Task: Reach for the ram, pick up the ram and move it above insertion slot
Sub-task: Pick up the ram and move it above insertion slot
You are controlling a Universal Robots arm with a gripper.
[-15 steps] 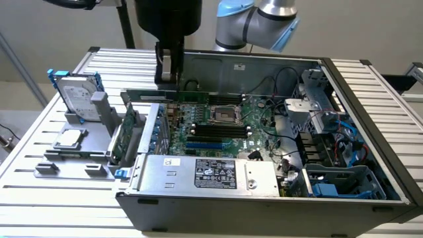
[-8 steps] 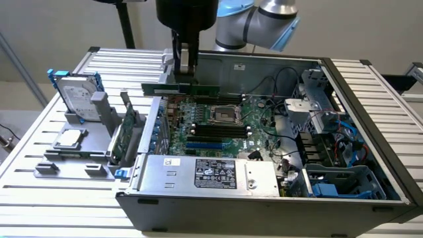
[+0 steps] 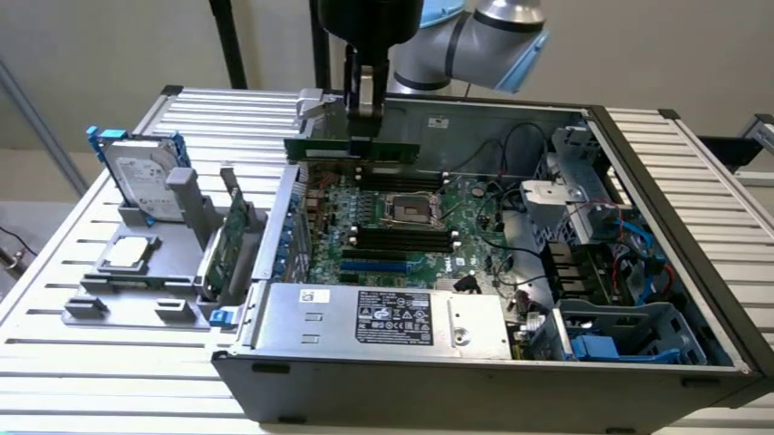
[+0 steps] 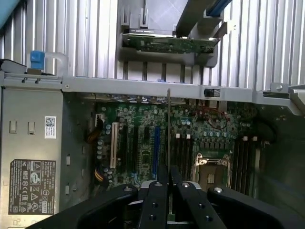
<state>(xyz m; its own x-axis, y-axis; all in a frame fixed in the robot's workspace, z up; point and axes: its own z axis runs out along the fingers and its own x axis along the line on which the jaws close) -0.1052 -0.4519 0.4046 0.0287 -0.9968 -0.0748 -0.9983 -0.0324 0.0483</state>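
I have the ram clamped in the gripper: the fingers are closed on its upper edge, and the stick hangs level under them. In the exterior view it sits in the air above the far part of the open case, over the far edge of the motherboard and clear of it. On the wrist view I see the ram edge-on as a thin line running out from between the fingers, over the board's slots beside the CPU socket. The power supply lies at the near side of the case. On the table at the exterior view's left, a holder carries the hard drive and an expansion card, both upright.
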